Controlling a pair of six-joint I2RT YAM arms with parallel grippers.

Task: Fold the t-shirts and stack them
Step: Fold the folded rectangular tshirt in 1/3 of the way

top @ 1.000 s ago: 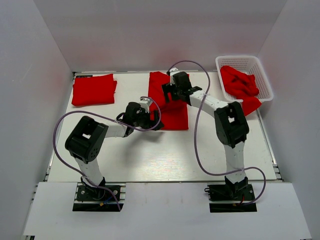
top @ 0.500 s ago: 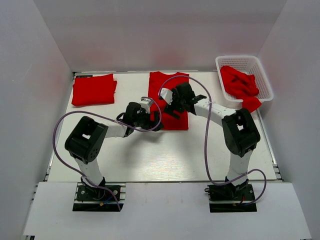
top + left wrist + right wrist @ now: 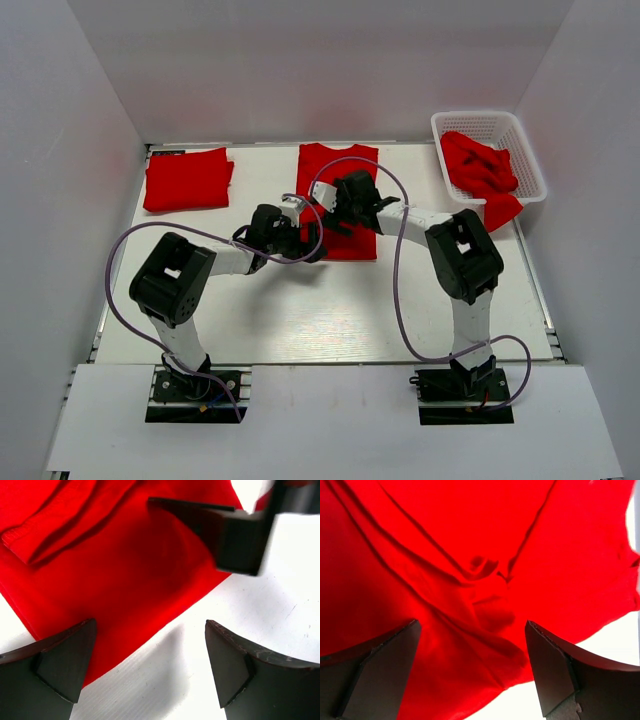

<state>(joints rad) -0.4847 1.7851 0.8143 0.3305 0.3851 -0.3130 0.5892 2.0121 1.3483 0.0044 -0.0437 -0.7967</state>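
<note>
**Both end effectors wide open over the middle t-shirt**

Looking down from the top camera: one red t-shirt [image 3: 345,170] spread flat toward 12 o'clock on the white surface [image 3: 300,310], its far edge close to the back wall. Second one up at 10 o'clock, a folded t-shirt [image 3: 187,179] in a neat block, well apart from the first. Over at 2 o'clock, a white lattice basket [image 3: 532,160] holding a crumpled heap of t-shirts [image 3: 478,165], with one bit of red hanging over the near rim.

Left end effector [image 3: 306,244] sitting at the spread shirt's 7 o'clock corner, fingers apart, nothing between them. Same story from its wrist camera: right over the shirt's edge, red cloth past one finger [image 3: 60,665], bare white past the other. Also catching a dark piece of the other arm [image 3: 235,535] at 1 o'clock in that view.

Right end effector [image 3: 333,210] low over the middle of the same shirt, just beside the left one. Also spread wide and gripping nothing. Pretty much all red in its wrist view, with creases running into a small pucker near the centre and a sliver of white at 4 o'clock.

Can't tell whether either set of fingertips actually touches the cloth.
</note>
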